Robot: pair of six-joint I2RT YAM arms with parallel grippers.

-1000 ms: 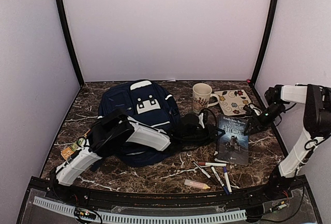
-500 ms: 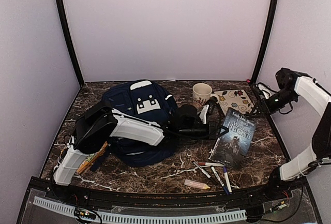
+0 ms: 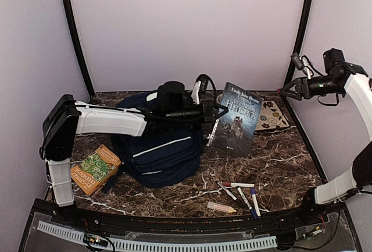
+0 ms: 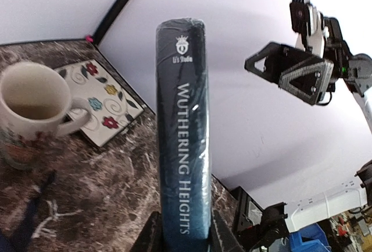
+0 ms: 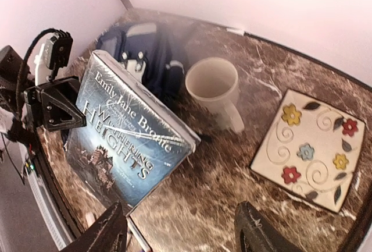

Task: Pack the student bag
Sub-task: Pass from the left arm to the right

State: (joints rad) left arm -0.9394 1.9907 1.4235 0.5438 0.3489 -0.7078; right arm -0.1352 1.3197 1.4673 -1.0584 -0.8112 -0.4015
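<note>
Student bag (image 3: 165, 153) flat; left jaws grasp book (image 3: 235, 118), now raised; right jaws released.

2 books (image 3: 235, 118), 1 mug (image 5: 212, 86), 1 bag (image 3: 163, 153)

The left arm (image 3: 110, 121) rises from its base, bends at the elbow and stretches out level toward the book (image 3: 235, 118). The left gripper (image 3: 213, 111) is clamped on the book around the middle of its spine, one finger on each cover. The right arm (image 3: 357, 89) reaches up high, right of the book. The right gripper (image 3: 289, 89) points toward the book, jaws apart and holding nothing.
</note>
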